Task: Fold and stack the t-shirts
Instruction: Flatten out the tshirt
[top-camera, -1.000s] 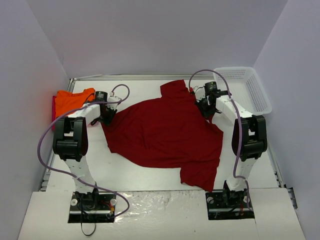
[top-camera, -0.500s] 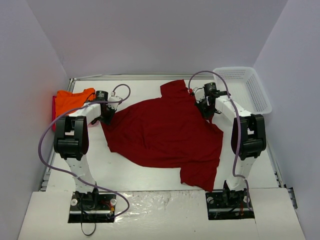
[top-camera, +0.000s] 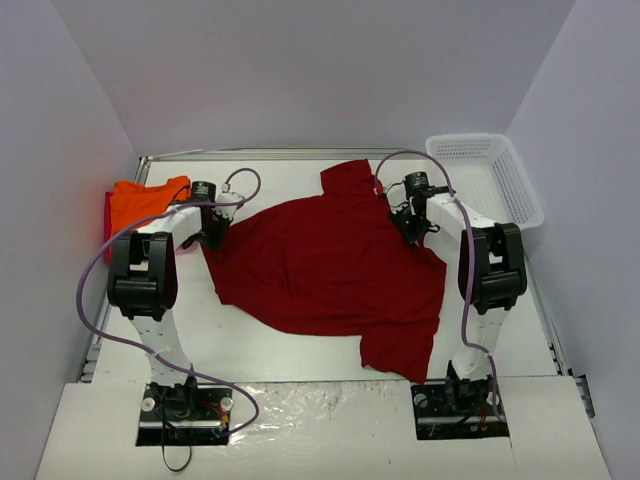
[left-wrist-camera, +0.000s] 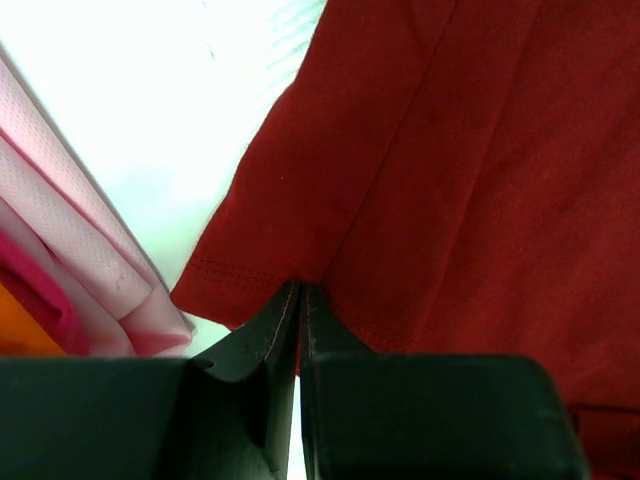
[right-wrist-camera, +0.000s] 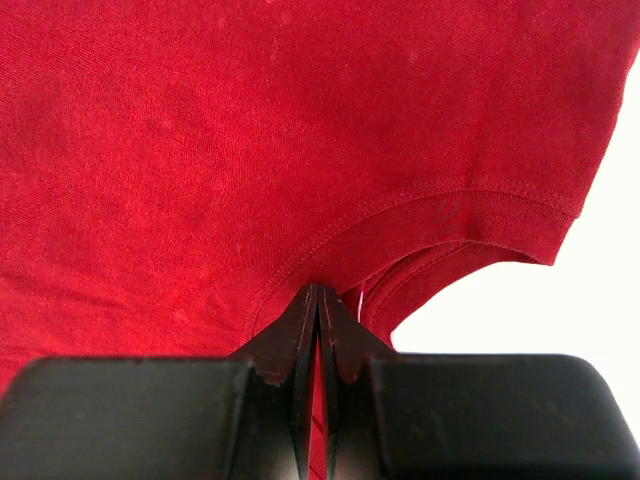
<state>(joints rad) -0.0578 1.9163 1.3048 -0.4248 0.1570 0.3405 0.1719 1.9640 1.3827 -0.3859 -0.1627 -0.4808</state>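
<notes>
The large dark red t-shirt (top-camera: 330, 270) lies spread and rumpled across the middle of the table. My left gripper (top-camera: 212, 238) is shut on its left edge, pinching the cloth (left-wrist-camera: 330, 200) beside a hem. My right gripper (top-camera: 410, 225) is shut on the red shirt's neckline (right-wrist-camera: 400, 215) at the right. A bright orange t-shirt (top-camera: 145, 198) sits folded at the far left, on top of a pale pink one (left-wrist-camera: 70, 250) whose folded layers show in the left wrist view.
A white mesh basket (top-camera: 492, 175) stands at the back right corner. Purple cables loop from both arms over the table. Walls close in on the left, back and right.
My left gripper has closed on the red shirt's left edge. The right gripper has shifted slightly left and toward the front.
</notes>
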